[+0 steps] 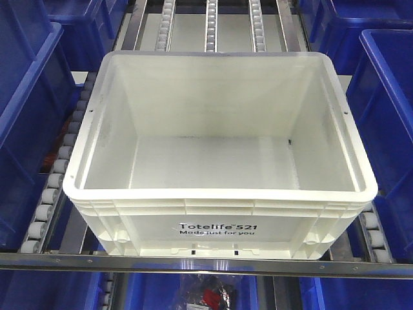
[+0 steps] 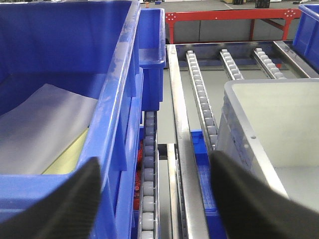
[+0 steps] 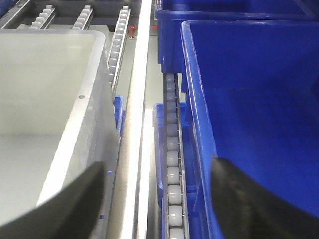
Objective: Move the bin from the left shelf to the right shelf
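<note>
1. The white bin [image 1: 219, 226] sits on the roller shelf [image 1: 48, 194], just behind the silver front rail [image 1: 129, 261]. It is empty. You cannot tell from these views if this is the left shelf or the right one.
2. The bin's long side runs left to right across the front view. Its printed wall faces you. Its two short ends point left and right.
3. Your left gripper [image 2: 154, 158] is wide open and holds nothing. The bin is close by on its right side. One finger shows in front of the blue crate on the left [image 2: 60, 59], the other in front of the bin's rim.
4. Your right gripper [image 3: 158, 164] is wide open too, with nothing in it. The bin is on its left side. The blue crate on the right [image 3: 259, 99] is on its other side.
5. So the bin lies between your two grippers, one at each short end. Neither arm looks nearer than the other. I think a lift would need both arms, each moving in toward the middle.
6. The front view shows the whole bin but no grippers. Only the wrist views show the fingers, but all three views show the thin gaps beside the bin. The left wrist view also shows a grey sheet [image 2: 45, 129] inside its blue crate.
7. The gaps look tight, so take care not to bump the blue crates.
</note>
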{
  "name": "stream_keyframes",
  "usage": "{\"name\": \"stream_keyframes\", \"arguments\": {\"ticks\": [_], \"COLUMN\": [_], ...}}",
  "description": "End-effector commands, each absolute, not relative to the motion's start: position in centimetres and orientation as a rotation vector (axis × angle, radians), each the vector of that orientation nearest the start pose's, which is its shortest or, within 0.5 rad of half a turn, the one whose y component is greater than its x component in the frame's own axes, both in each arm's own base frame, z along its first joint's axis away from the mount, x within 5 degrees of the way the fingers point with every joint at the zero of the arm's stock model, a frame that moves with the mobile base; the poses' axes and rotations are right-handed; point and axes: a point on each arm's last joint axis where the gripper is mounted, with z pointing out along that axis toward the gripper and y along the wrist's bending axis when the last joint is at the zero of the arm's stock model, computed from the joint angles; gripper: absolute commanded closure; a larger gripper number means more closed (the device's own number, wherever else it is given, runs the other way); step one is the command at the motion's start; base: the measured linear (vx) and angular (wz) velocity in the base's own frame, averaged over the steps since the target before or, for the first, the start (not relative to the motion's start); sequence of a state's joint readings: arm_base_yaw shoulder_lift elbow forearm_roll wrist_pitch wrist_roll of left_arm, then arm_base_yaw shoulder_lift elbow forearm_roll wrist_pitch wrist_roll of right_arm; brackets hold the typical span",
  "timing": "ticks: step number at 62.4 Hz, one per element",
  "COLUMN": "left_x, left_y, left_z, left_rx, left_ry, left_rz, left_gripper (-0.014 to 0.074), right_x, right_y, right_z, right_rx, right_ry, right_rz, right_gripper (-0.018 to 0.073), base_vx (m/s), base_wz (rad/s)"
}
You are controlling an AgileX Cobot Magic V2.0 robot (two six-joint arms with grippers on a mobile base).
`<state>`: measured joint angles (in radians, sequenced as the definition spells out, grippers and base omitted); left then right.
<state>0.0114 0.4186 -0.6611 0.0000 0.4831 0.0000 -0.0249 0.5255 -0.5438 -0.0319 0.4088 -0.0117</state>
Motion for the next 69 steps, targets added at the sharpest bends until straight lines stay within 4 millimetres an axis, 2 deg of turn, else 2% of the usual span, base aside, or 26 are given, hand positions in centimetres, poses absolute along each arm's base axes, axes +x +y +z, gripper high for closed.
{"name": "stream_keyframes", "arguments": {"ticks": [1, 5, 10, 17, 26, 35, 44, 50, 57, 62, 69], "left_x": [8.0, 8.0, 8.2, 8.8, 10.5, 12.3, 13.9, 15.6, 18.5, 20.6, 23.4], "left_y": [0.0, 0.0, 0.0, 0.0, -1.2, -3.3, -5.5, -6.3, -6.9, -7.6, -8.7], "left_z": [37.6, 37.6, 37.6, 38.5, 39.5, 39.6, 39.0, 39.0, 39.2, 38.8, 37.7], "left_rx": [-0.019, -0.016, 0.003, 0.042, 0.142, 0.329, 0.491, 0.554, 0.419, 0.358, 0.357], "left_ry": [1.632, 1.634, 1.644, 1.711, 1.834, 1.914, 2.009, 2.101, 2.192, 2.226, 2.278], "left_rz": [-0.014, -0.01, 0.007, 0.033, -0.061, -0.153, -0.217, -0.159, -0.143, -0.152, -0.14], "left_gripper": [0.0005, -0.0018, -0.0018, -0.0013, -0.0011, 0.0, 0.0008, 0.0008, -0.0002, -0.0001, -0.0001], "right_x": [11.2, 11.1, 11.1, 11.3, 12.5, 14.2, 15.9, 17.5, 19.7, 21.2, 23.5], "right_y": [-0.4, -0.4, -0.4, -0.4, -0.2, 1.5, 4.0, 4.9, 5.3, 5.5, 5.7], "right_z": [33.6, 33.6, 33.6, 34.1, 35.1, 36.0, 36.6, 36.9, 37.1, 37.0, 36.5], "right_rx": [-0.014, -0.014, -0.012, -0.005, -0.051, -0.172, -0.36, -0.367, -0.26, -0.178, -0.068], "right_ry": [1.768, 1.773, 1.777, 1.826, 1.944, 2.011, 2.09, 2.169, 2.242, 2.27, 2.319], "right_rz": [-0.065, -0.065, -0.063, -0.05, -0.056, 0.04, 0.066, 0.04, 0.027, 0.027, -0.017], "right_gripper": [-0.0083, -0.0124, -0.0127, -0.0104, -0.0045, 0.0017, 0.0006, -0.005, -0.0116, -0.013, -0.0124], "base_vx": [0.0, 0.0, 0.0, 0.0, 0.0, 0.0, 0.0, 0.0, 0.0, 0.0, 0.0], "base_wz": [0.0, 0.0, 0.0, 0.0, 0.0, 0.0, 0.0, 0.0, 0.0, 0.0, 0.0]}}
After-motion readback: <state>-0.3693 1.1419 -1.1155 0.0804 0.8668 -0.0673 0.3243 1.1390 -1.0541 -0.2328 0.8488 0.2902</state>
